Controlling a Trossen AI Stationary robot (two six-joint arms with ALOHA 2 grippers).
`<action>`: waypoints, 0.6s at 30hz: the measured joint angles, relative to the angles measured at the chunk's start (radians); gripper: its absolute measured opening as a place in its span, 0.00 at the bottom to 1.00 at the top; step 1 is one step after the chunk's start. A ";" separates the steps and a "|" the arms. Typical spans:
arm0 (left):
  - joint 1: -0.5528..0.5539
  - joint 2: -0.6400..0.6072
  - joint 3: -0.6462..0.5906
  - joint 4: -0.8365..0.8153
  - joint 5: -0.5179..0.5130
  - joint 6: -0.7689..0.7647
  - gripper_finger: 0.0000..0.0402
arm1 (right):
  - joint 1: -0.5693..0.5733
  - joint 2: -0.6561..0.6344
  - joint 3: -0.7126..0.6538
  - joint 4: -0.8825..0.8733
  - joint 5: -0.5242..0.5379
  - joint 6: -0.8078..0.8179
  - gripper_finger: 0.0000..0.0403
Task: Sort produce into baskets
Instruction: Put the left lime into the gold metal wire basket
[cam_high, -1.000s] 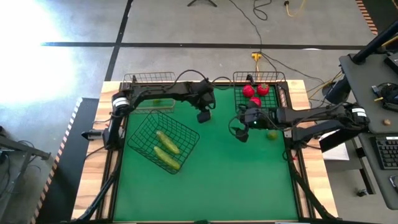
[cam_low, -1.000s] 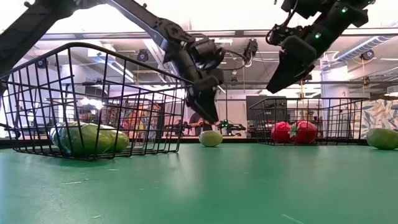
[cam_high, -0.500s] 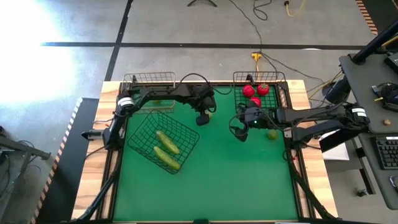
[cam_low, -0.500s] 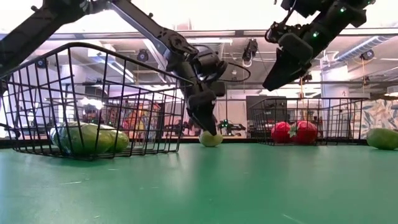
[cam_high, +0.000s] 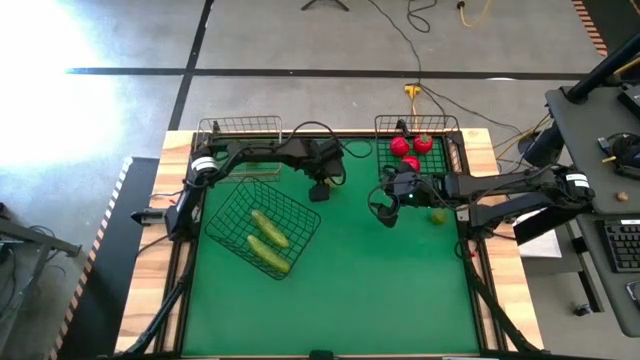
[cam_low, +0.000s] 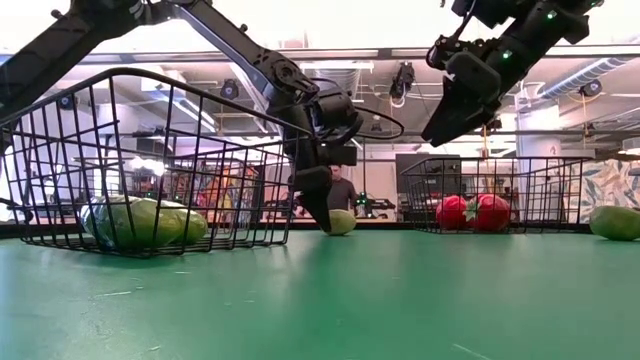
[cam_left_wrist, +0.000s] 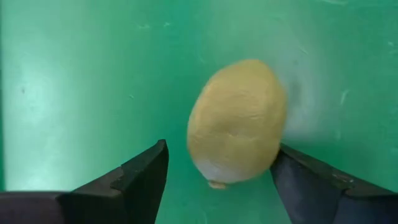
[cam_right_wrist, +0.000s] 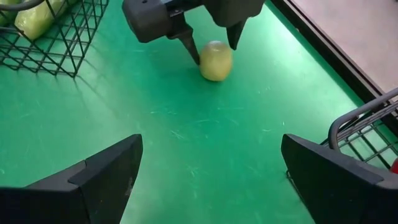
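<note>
A yellow-green lime (cam_left_wrist: 236, 121) lies on the green mat, also seen in the low view (cam_low: 342, 222) and the right wrist view (cam_right_wrist: 216, 60). My left gripper (cam_left_wrist: 221, 152) is open and low over it (cam_high: 320, 190), one finger on each side of the lime. Whether a finger touches it does not show. My right gripper (cam_high: 385, 213) is open and empty, raised above the mat (cam_low: 440, 125) beside the tomato basket. A second lime (cam_high: 438, 215) lies on the mat right of it. Two cucumbers (cam_high: 268, 240) lie in a black basket (cam_high: 300, 215). Three tomatoes (cam_high: 410, 150) lie in the far-right black basket (cam_high: 450, 125).
A tan wire basket (cam_high: 238, 128) stands at the far left corner, with something green (cam_high: 252, 164) in it. The cucumber basket sits turned at an angle left of centre. The mat's near half is open. A person (cam_low: 340, 190) shows in the room beyond the table.
My left gripper has gone down onto the mat and a little toward the table's left, and its open fingers have come around the lime. The lime has stayed in place.
</note>
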 joint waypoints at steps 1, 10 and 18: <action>0.000 0.000 0.000 0.007 0.000 0.000 0.62 | 0.000 0.000 0.000 0.000 0.000 0.006 0.94; 0.000 -0.001 0.000 0.064 0.028 0.001 0.45 | 0.000 0.000 0.000 -0.008 0.000 0.019 0.94; -0.002 -0.039 0.000 0.044 0.057 -0.053 0.34 | 0.000 0.000 -0.009 -0.067 0.000 0.032 0.94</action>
